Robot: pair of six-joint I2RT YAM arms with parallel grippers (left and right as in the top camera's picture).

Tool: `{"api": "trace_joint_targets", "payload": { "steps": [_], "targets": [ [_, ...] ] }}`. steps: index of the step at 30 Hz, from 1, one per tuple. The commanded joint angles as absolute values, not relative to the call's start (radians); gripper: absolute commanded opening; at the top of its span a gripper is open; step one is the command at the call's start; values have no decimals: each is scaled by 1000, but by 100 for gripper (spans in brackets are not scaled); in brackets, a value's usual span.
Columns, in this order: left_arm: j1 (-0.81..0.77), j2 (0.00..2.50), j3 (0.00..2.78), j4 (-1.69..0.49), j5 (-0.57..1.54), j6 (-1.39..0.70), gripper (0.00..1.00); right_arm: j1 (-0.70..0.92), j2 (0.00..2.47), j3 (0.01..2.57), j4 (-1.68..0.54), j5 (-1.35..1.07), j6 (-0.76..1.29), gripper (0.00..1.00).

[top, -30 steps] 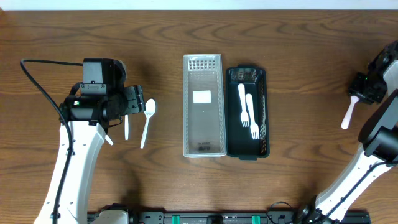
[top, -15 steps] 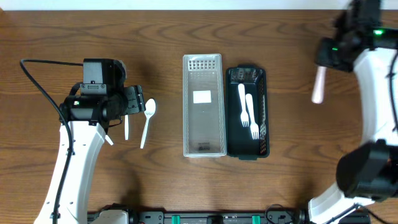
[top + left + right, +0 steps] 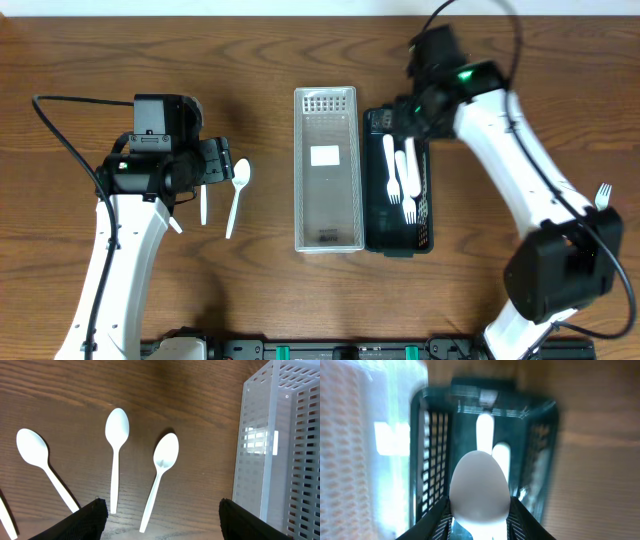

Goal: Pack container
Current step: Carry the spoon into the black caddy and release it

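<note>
4 spoons (image 3: 116, 427), 3 forks (image 3: 391, 172), 1 more utensil partly out of view, 2 bins (image 3: 326, 225)

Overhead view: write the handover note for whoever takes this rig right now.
Left gripper: open, empty, above three spoons on the table.
Right gripper: shut on a white utensil, over the black container.
Done: two forks in the black container.
To do: release that utensil, pack the spoons and the fork lying far right. Clear container holds no cutlery.

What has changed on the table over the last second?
The right claw, shut on a white spoon, swung in from the far right, leftward, to hover over the black container. The left claw, the loose spoons beside it, the clear container and the forks stayed put.
</note>
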State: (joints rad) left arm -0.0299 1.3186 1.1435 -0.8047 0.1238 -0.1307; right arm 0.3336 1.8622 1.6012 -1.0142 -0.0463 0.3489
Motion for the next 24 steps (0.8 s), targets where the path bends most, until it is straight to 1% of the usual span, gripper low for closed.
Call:
{"api": "trace_joint_targets", "payload": {
  "steps": [1, 4, 7, 8, 10, 15, 18, 20, 24],
  "targets": [
    [-33, 1319, 1161, -807, 115, -125, 74, 365, 1880, 1525, -976, -42, 389, 21],
    [-33, 1319, 1161, -807, 115, -125, 74, 379, 1880, 1473, -932, -42, 388, 35],
    [-33, 1319, 1161, -807, 115, -125, 74, 381, 1880, 1463, -915, -42, 377, 42],
    [-33, 1319, 1161, -807, 115, -125, 74, 381, 1879, 1464, -904, -42, 367, 49],
    [-33, 1319, 1161, -807, 115, -125, 74, 380, 1877, 1477, -893, -42, 358, 56],
    [-33, 1319, 1161, -807, 115, -125, 74, 346, 1851, 1602, -962, -12, 328, 57],
    [-33, 1319, 1161, -807, 115, -125, 74, 274, 1810, 1720, -1049, 54, 328, 58],
    [-33, 1319, 1161, -808, 115, -125, 74, 198, 1777, 1782, -1096, 72, 328, 59],
    [-33, 1319, 1161, -808, 115, -125, 74, -19, 1713, 1823, -1161, 74, 319, 67]
  ]
}}
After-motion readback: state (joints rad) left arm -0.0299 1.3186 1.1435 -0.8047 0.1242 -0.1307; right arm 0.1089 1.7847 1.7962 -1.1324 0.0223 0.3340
